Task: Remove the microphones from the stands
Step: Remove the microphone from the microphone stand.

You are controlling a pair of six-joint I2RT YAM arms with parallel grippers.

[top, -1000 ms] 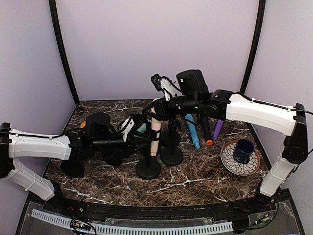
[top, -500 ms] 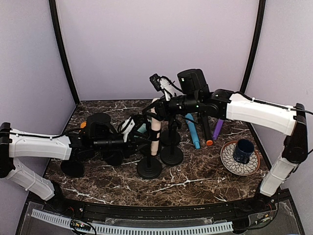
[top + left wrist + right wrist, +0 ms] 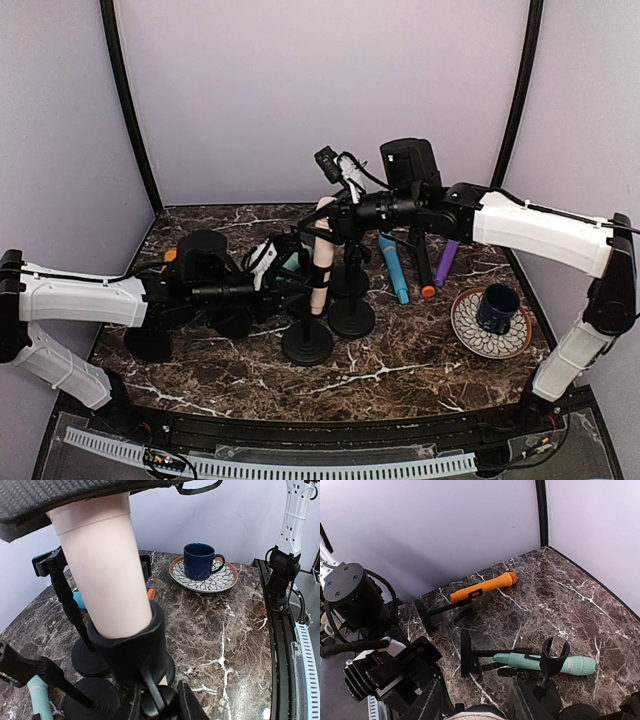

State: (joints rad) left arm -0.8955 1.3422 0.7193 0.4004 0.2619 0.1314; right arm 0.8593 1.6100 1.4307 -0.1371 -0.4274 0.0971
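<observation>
A cream microphone (image 3: 321, 258) stands nearly upright in the black clip (image 3: 131, 647) of a stand with a round base (image 3: 306, 342). My right gripper (image 3: 334, 217) is shut on the microphone's upper end, whose top edge (image 3: 476, 715) shows between the fingers (image 3: 427, 700) in the right wrist view. My left gripper (image 3: 298, 290) reaches in from the left. It is shut on the stand's joint knob (image 3: 161, 703) just under the clip. The microphone's lower body (image 3: 100, 565) still sits inside the clip.
Blue (image 3: 394, 268), black (image 3: 424, 270) and purple (image 3: 446, 262) microphones lie at the back right. A blue cup (image 3: 497, 305) sits on a patterned saucer (image 3: 470, 330). An orange microphone (image 3: 485, 587) and a teal one (image 3: 540, 662) lie in toppled stands. Other upright stands (image 3: 352, 318) crowd close by.
My right gripper has risen and shifted slightly right, drawing the microphone's top up and to the right. The left arm has held still on the stand.
</observation>
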